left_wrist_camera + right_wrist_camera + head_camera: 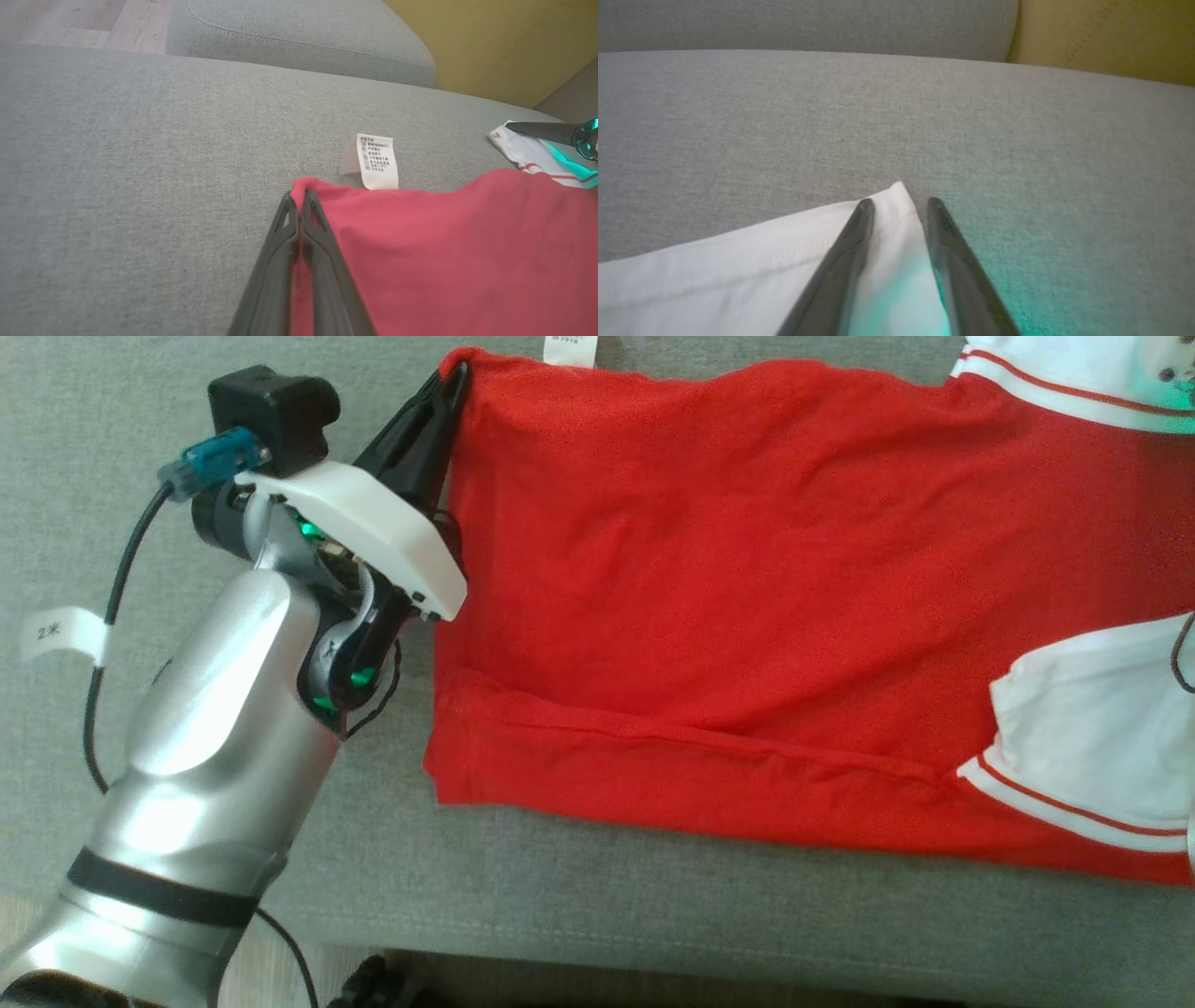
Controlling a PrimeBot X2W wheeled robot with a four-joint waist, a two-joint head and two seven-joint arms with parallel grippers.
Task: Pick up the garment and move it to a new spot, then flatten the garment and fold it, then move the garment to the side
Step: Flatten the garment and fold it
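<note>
We see red-and-white garment (747, 569) flat near grey sofa (560, 896) front edge, left gripper (299, 200) pinching its red corner, right gripper (900, 205) spread astride white corner

We see a grey fabric seat cushion (653, 915) carrying everything. On it lies the red garment (728, 597), spread mostly flat, with a long crease near its front edge and white, red-striped sleeves (1092, 747) at one end. Its white care label (377, 161) rests on the fabric just past the garment's far edge. Beyond the garment stand a second grey cushion (303, 42) and a yellow cushion (490, 42).
</note>
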